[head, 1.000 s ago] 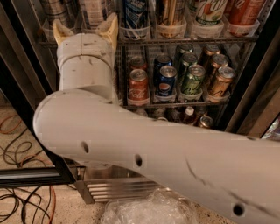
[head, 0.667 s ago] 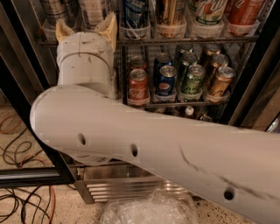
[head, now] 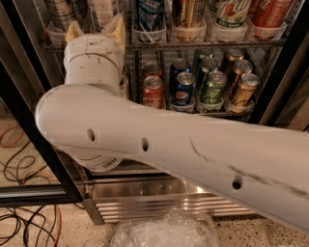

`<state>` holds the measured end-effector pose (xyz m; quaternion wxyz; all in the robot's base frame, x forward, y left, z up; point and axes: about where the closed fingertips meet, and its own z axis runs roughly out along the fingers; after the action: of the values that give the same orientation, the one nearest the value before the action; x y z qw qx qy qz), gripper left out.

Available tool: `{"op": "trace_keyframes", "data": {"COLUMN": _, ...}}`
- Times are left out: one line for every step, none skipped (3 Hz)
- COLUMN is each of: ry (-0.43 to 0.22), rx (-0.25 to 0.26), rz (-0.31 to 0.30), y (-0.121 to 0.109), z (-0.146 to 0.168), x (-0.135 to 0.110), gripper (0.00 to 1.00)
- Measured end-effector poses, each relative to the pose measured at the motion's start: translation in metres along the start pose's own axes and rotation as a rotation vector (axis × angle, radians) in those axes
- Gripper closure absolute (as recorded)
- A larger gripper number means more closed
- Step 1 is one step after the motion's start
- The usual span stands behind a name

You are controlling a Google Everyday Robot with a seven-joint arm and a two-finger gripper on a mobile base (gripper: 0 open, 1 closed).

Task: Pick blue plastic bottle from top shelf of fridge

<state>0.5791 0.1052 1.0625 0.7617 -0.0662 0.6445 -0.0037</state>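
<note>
My gripper is raised at the front of the fridge's top shelf, a grey wire rack with clear cup trays. Its two cream fingertips stand apart, so it is open. A pale-labelled bottle, the blue plastic bottle, stands in its tray just behind and between the fingertips; only its lower part shows, and I cannot tell whether they touch it. The white wrist and the thick forearm hide the fridge's middle left.
Tall cans and bottles fill the other trays, among them a dark blue can. Short soda cans crowd the rack below. A black door frame stands left, the stainless base below. Cables and crumpled clear plastic lie on the floor.
The gripper has moved forward toward the top shelf and looks smaller now. The forearm has shifted slightly. The fingers have stayed apart.
</note>
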Motion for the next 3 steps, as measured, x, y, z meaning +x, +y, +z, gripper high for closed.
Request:
{"op": "trace_keyframes", "data": {"ry": 0.000, "rx": 0.003, "rz": -0.011, "y": -0.003, "z": 0.012, "x": -0.003, "gripper": 0.39}}
{"op": "trace_keyframes", "data": {"ry": -0.010, "rx": 0.012, "rz": -0.021, "y": -0.010, "z": 0.024, "x": -0.010, "gripper": 0.39}}
{"op": "trace_keyframes", "data": {"ry": -0.008, "rx": 0.022, "rz": -0.013, "y": -0.016, "z": 0.035, "x": -0.011, "gripper": 0.40}}
